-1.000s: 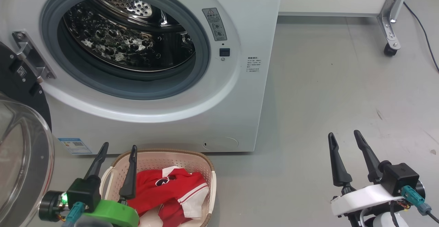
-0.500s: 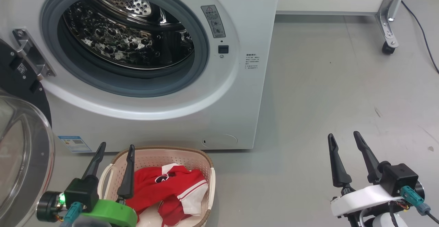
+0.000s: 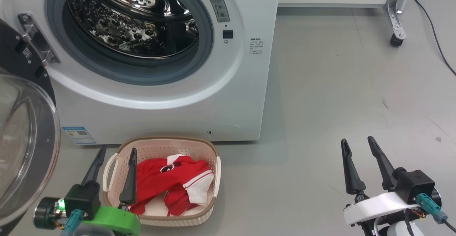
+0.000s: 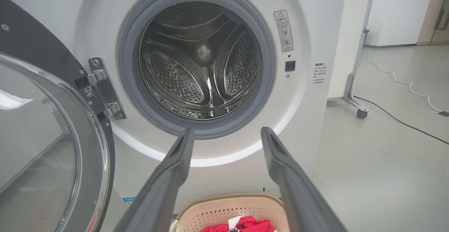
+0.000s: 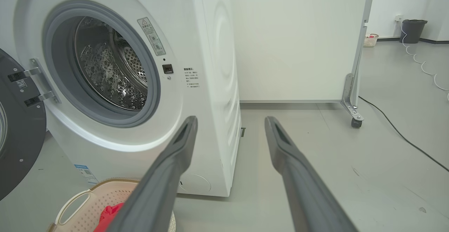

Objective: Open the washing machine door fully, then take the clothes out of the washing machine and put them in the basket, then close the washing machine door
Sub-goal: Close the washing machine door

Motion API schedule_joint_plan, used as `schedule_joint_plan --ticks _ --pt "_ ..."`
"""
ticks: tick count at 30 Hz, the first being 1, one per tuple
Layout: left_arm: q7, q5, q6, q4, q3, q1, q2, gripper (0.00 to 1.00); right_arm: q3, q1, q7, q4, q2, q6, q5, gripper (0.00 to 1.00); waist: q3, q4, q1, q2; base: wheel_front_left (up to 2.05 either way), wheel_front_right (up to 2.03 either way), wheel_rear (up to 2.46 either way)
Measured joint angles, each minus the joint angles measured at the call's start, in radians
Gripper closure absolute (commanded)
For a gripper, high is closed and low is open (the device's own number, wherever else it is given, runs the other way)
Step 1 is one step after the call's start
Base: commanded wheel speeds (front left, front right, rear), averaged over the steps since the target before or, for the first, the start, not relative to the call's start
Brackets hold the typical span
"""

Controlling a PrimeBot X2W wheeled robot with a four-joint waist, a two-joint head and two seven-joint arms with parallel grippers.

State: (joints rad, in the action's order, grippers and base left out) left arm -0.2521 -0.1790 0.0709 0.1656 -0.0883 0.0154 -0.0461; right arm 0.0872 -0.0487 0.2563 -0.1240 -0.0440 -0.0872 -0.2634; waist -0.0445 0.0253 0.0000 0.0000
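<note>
Washing machine door, open leftward, seemingly fully

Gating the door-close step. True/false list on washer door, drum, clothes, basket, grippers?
1. The bright red white-striped clothes lie in the small cream perforated plastic basket. True.
2. The large round glossy black washing machine door is shut. False: it stands open at the left.
3. A garment lies in the speckled metal drum. False: the drum looks empty.
4. The left gripper and right gripper are open, holding nothing. True.
</note>
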Motion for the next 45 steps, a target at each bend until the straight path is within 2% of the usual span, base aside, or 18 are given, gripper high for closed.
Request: schedule_joint_plan --ticks 22,45 --pt "0.000 0.039 0.001 -0.041 0.007 -0.022 0.000 0.00 0.005 0.001 0.000 0.003 0.001 -0.008 0.000 0.00 0.012 -0.001 0.0000 0.0000 -0.96 0.96 0.00" --pt "0.000 0.031 0.009 -0.050 0.009 -0.026 0.000 0.00 0.004 0.001 0.000 0.002 0.002 -0.008 0.000 0.00 0.001 -0.010 0.0000 0.0000 -0.14 0.14 0.00"
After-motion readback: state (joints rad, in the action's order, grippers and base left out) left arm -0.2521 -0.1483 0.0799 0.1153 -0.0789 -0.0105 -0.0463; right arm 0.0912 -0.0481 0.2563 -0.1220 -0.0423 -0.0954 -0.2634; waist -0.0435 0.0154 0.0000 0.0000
